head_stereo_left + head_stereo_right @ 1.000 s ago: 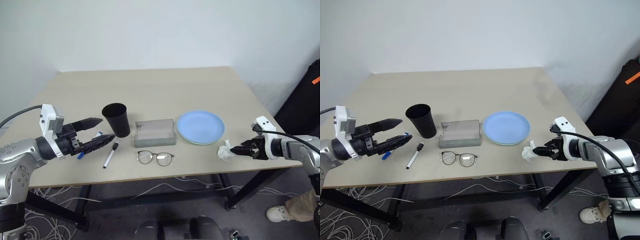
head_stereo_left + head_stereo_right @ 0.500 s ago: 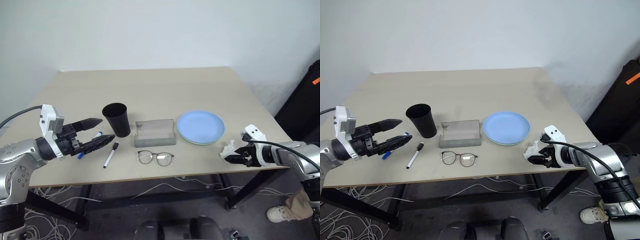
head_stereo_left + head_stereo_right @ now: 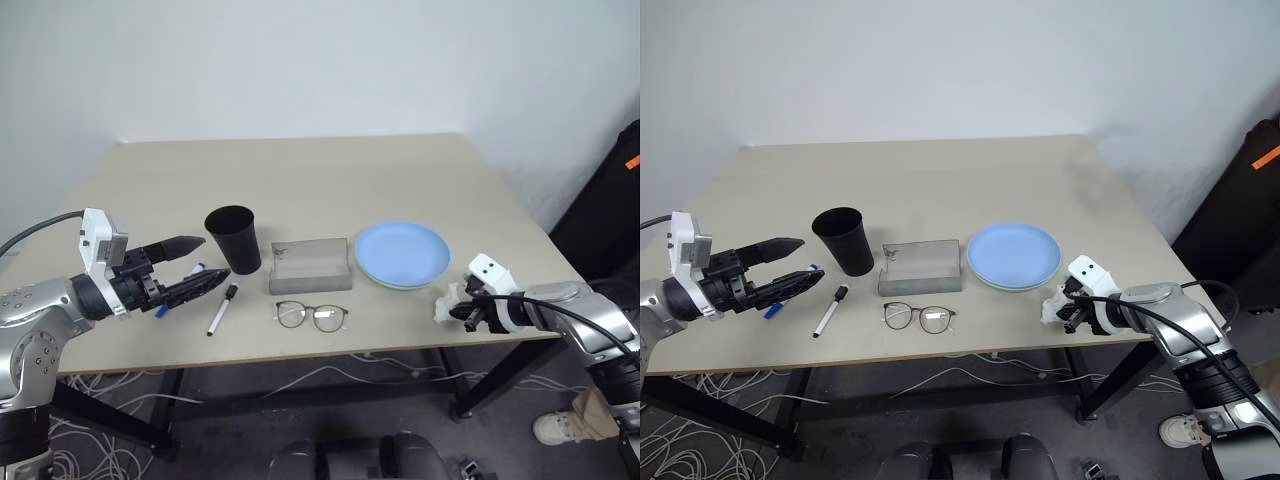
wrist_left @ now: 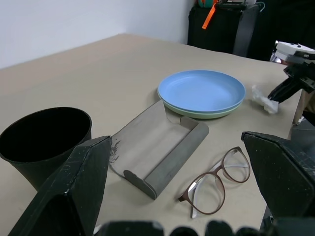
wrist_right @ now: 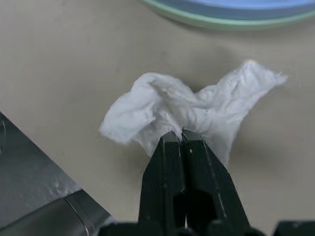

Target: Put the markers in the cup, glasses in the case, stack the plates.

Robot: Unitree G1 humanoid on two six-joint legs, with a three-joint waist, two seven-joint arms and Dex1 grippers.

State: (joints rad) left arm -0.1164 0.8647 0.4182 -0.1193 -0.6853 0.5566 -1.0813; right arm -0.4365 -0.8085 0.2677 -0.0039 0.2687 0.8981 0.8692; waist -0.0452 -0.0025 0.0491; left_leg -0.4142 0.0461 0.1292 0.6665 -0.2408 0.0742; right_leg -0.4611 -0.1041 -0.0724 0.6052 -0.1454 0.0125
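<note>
The table (image 3: 300, 180) bears cup (image 3: 233, 239), case (image 3: 310, 266), glasses (image 3: 311, 316), plates (image 3: 401, 254), markers (image 3: 221, 309), tissue (image 3: 447, 300).

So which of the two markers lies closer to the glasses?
The black-capped marker, lying bare on the table beside the cup. The blue-capped marker lies farther left, partly hidden behind the left claw.

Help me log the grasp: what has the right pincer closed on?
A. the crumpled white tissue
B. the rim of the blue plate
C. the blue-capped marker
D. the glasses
A: in the right wrist view the right pincer has its fingers pinched together on the crumpled white tissue, beside the stacked plates.
</note>
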